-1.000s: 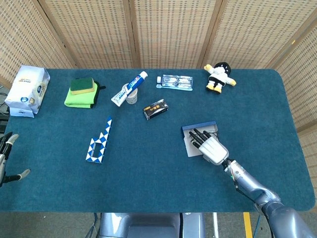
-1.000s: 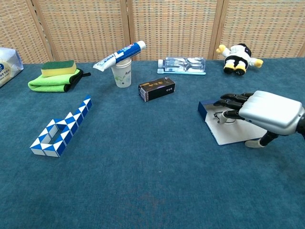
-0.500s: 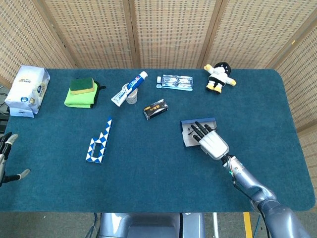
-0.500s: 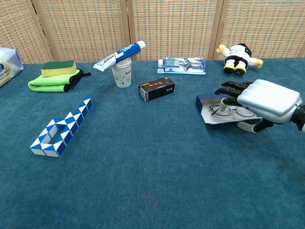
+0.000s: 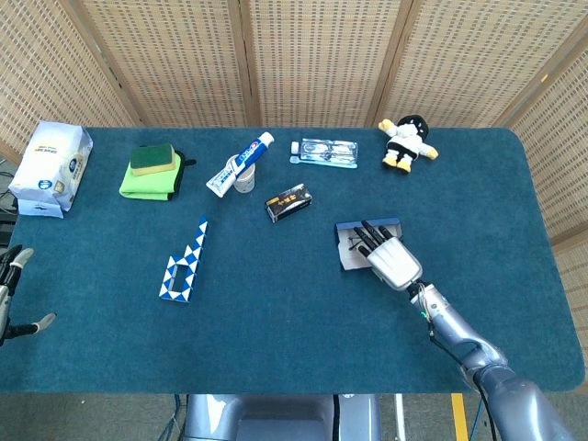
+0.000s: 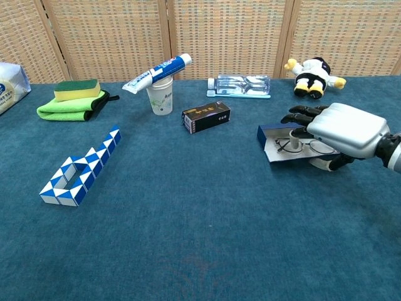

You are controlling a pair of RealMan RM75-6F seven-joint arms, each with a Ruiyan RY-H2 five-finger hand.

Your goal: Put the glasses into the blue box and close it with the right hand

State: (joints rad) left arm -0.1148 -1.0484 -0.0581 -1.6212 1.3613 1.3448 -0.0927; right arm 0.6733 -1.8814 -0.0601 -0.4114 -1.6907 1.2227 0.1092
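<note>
While wire-framed glasses [image 6: 299,146] lie boxed, right hand [image 6: 341,130] overhangs.

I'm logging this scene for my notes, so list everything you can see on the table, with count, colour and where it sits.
Open blue box: one, blue with white lining, right of centre.
Wire-framed glasses: one pair, dark, lying in the box.
Small black carton: one, table centre.
White cup: one, back centre-left.
Toothpaste tube: one, white and blue, lying across the cup.
Clear plastic case: one, back centre.
Plush toy: one, black, white and yellow, back right.
Sponge: one, yellow and green, on a green cloth, back left.
Twist puzzle: one, blue and white, front left.
Wipes pack: one, white, far left.
Right hand: silver, over the box.
Left hand: at the left edge.
</note>
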